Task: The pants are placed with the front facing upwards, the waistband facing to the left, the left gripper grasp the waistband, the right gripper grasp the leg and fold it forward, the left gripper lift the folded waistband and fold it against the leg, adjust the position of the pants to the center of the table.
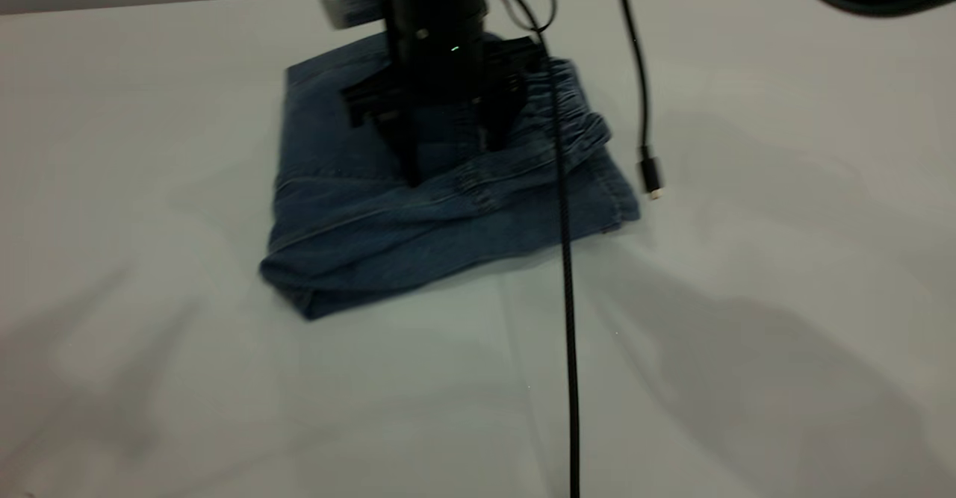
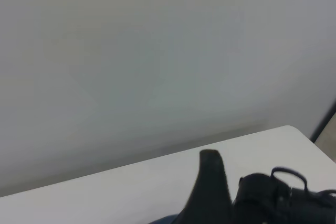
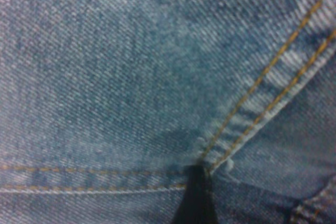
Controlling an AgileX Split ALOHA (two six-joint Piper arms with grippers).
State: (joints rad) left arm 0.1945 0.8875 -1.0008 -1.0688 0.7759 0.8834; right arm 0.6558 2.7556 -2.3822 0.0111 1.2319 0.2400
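Exterior view shows you the right gripper spread open, tips pressing the folded pants; left gripper's opening you cannot tell.

The table is a wide, smooth white top that fills nearly the whole exterior view, with its far edge running along the top of that picture. In the left wrist view one rounded corner of the table shows against a plain pale wall. Directly on the white surface lie the pants, folded into a compact blue denim bundle toward the far middle. The gathered elastic waistband lies on top at its right side, and a doubled fold edge faces the near side.
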